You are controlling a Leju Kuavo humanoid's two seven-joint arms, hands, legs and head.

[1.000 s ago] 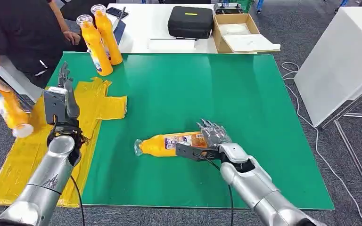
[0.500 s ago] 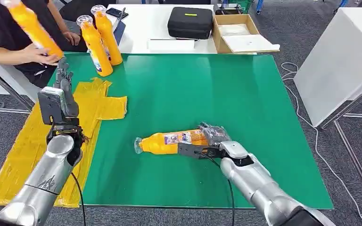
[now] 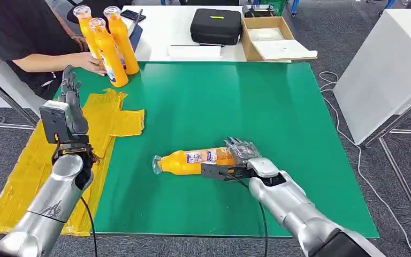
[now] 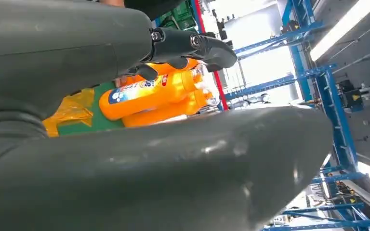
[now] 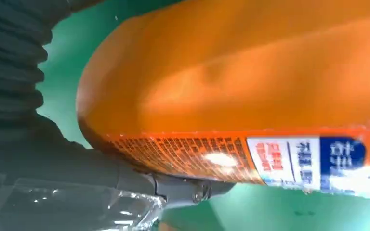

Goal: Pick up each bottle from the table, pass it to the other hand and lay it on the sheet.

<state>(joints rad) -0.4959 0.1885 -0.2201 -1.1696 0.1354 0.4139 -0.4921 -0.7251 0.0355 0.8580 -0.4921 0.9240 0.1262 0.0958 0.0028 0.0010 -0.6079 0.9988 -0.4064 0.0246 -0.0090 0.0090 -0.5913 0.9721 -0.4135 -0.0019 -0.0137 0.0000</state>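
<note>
The right hand [image 3: 240, 155] is curled around the base end of the lying bottle [image 3: 192, 161], fingers over the top of it and thumb beneath, so it has hold of that bottle. In the right wrist view the orange body of the bottle [image 5: 250, 96] sits tight against the grey thumb, its printed label facing the camera. The bottle lies on its side on the green mat [image 3: 235, 101], cap end pointing toward the yellow sheet [image 3: 32, 160] and base end away from it; it is well apart from the sheet, on the mat's near half.

The left hand [image 3: 70, 101] is raised upright over the yellow sheet, fingers pointing up and a little apart, holding nothing. In the left wrist view its dark fingers [image 4: 192, 45] stretch out with only air between them and the thick thumb, and orange bottles show beyond.

The yellow sheet is crumpled and spreads along the mat's left edge, partly hanging over it. At the far end of the sheet, on the mat's far left corner, stand three upright bottles [image 3: 109, 51] close together. A person's hand [image 3: 92, 63] rests at the base of these, touching the nearest one. Farther from the sheet, on the white table [image 3: 160, 27] behind the mat, are a black case [image 3: 216, 24] and an open cardboard box [image 3: 267, 36]
</note>
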